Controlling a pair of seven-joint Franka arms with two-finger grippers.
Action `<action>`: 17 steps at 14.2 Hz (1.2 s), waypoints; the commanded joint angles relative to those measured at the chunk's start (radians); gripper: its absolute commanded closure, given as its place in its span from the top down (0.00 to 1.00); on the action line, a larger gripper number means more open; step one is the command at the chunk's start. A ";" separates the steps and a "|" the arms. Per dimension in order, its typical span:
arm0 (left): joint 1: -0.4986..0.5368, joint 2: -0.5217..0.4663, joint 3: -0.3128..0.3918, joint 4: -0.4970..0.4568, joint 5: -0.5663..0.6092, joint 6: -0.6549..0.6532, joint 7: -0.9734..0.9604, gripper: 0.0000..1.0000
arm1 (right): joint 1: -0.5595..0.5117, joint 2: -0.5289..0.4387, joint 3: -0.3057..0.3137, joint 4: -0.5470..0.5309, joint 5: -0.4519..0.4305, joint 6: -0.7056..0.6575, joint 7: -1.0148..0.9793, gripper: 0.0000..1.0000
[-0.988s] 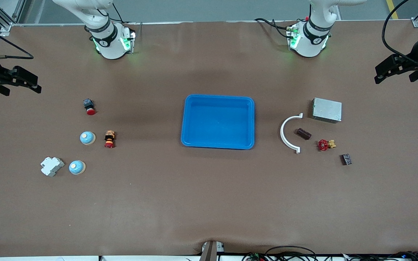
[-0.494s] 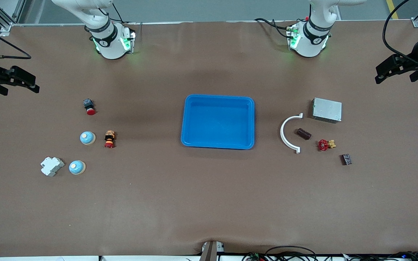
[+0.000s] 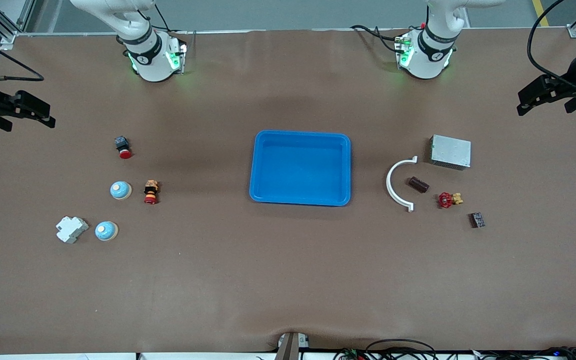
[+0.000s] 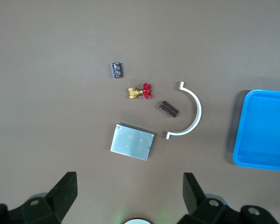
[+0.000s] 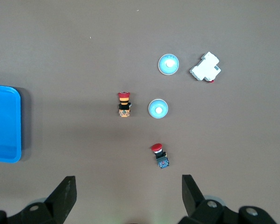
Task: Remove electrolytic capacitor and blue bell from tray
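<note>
Nothing on the desk has shifted since the earlier frames; only the right gripper (image 3: 38, 116) has drifted very slightly at the desk edge by the right arm's end. I read both arms as parked. The left gripper (image 3: 533, 97) hangs over the desk edge at the left arm's end. Both sets of jaws are released and grasp nothing.

The tray (image 3: 263, 165) sits at the desk centre and is empty. The electrolytic capacitor (image 3: 418, 184) lies on the desk toward the left arm's end, inside the curve of a white half-ring clamp (image 3: 393, 185), beside a red-handled valve (image 3: 447, 199). Two blue bells rest toward the right arm's end: one blue bell (image 3: 120, 190) beside a striped push-button (image 3: 151, 192), the other blue bell (image 3: 106, 230) nearer the camera, beside a white breaker (image 3: 71, 229).

I judge the removal step complete: both task items are already outside the tray. No further grasp appears to be called for; I would keep both arms clear.
</note>
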 commanded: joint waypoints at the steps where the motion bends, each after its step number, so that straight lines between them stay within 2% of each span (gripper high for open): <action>1: 0.006 0.008 -0.003 0.023 0.007 -0.002 0.014 1.00 | 0.024 -0.012 -0.023 -0.005 -0.002 -0.007 -0.008 1.00; 9: 0.006 0.009 -0.003 0.040 0.015 -0.003 0.020 1.00 | 0.021 -0.012 -0.023 -0.004 -0.003 -0.010 -0.011 1.00; 12: 0.006 0.009 -0.003 0.040 0.014 -0.005 0.014 1.00 | 0.022 -0.012 -0.016 -0.002 -0.066 0.009 -0.019 1.00; 17: 0.003 0.008 -0.006 0.035 -0.011 -0.007 0.001 1.00 | 0.021 -0.015 -0.018 -0.002 -0.062 0.021 -0.003 1.00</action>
